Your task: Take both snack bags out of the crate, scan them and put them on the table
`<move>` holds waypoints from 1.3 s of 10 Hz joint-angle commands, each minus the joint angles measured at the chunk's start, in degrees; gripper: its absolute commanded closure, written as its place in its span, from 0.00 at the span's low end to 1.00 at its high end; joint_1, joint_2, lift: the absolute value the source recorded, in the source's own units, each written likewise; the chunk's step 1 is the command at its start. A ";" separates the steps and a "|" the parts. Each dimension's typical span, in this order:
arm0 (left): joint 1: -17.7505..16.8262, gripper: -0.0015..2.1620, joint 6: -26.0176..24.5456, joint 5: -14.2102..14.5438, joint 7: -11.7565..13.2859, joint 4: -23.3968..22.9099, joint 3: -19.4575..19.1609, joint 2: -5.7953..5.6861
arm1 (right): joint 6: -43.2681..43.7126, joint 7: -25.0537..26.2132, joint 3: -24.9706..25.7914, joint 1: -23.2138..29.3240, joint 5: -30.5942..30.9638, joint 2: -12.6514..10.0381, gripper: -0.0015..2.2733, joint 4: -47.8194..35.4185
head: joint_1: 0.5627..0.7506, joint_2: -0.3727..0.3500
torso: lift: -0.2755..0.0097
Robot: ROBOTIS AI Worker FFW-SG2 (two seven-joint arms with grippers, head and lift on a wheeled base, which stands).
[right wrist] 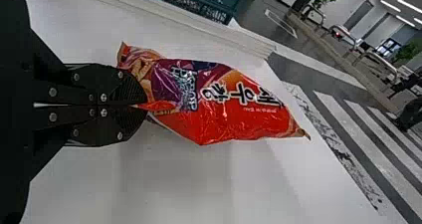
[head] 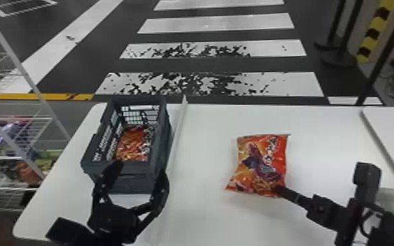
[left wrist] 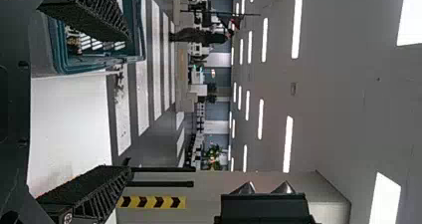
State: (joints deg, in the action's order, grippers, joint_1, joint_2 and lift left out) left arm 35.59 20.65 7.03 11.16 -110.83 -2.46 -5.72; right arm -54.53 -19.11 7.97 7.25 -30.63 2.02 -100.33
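Right gripper [head: 278,190] clamps one snack bag [head: 263,160]. A strip [head: 179,134] separates it from the crate [head: 127,184] holding another bag [head: 131,144] near the table's [head: 59,196] left edge; left gripper [head: 140,170] stands released.

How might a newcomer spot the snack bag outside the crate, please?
On the white table stands a dark crate. Right of it, the red-and-orange, purple-patched snack bag has one corner pinched in the right jaws; the other bag lies inside the crate.
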 commanded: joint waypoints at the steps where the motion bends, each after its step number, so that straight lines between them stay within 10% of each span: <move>1: 0.00 0.03 0.13 0.00 0.01 0.18 0.09 0.00 | -0.45 2.06 -0.50 0.66 3.83 0.00 0.99 -4.08 | 0.70 0.69 | 0.63; 10: 0.00 0.04 0.13 0.00 0.01 0.27 0.09 0.09 | 8.69 9.61 -2.53 -0.83 23.07 0.62 0.99 -12.52 | 0.70 0.54 | 0.63; 13: 0.00 0.04 0.48 0.09 0.01 0.80 0.09 0.09 | 12.73 10.49 -11.49 0.22 47.86 1.50 0.99 -13.75 | 0.70 0.49 | 0.63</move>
State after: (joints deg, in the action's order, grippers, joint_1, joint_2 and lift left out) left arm 35.60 21.03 7.09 11.16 -110.16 -2.38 -5.62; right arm -42.85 -8.60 -1.36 7.26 11.60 3.26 -114.15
